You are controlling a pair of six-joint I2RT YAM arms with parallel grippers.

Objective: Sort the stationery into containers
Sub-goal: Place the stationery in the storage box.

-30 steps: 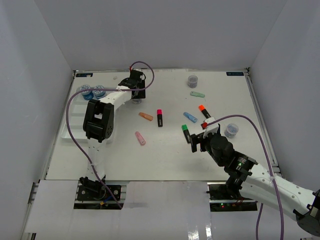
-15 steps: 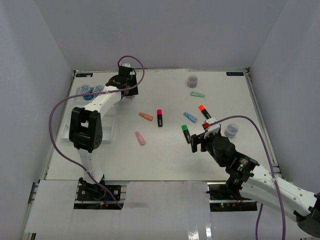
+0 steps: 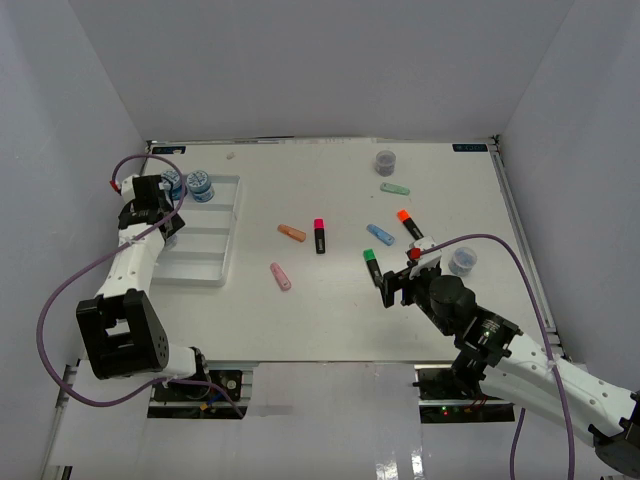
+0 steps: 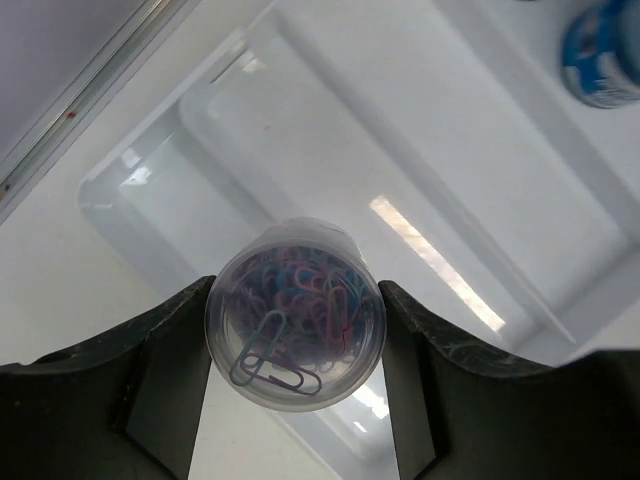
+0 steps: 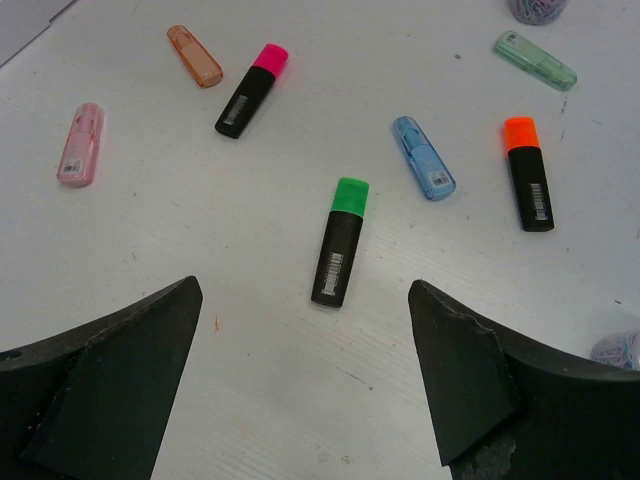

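Relocated within the last second: left gripper [image 3: 150, 205], from the table's far middle to above the left side of the tray [image 3: 232, 235]. Clamped on a clear jar [image 4: 295, 315] of paper clips, held over a tray compartment. Two blue jars [image 3: 200, 186] at the tray's far end. Right gripper [image 3: 392, 287], hardly shifted: spread wide, empty, above the green highlighter [image 5: 340, 240] on the table [image 3: 330, 320]. Pink highlighter [image 5: 252, 90], orange highlighter [image 5: 528, 175] and four markers [image 5: 423, 157] loose nearby, outside the tray.

Top view: high at near edge, facing down over whole table [image 3: 330, 320] | left wrist: close, down onto tray [image 4: 330, 130] | right wrist: near, down on green-capped highlighter [image 5: 340, 242], shared with top view.
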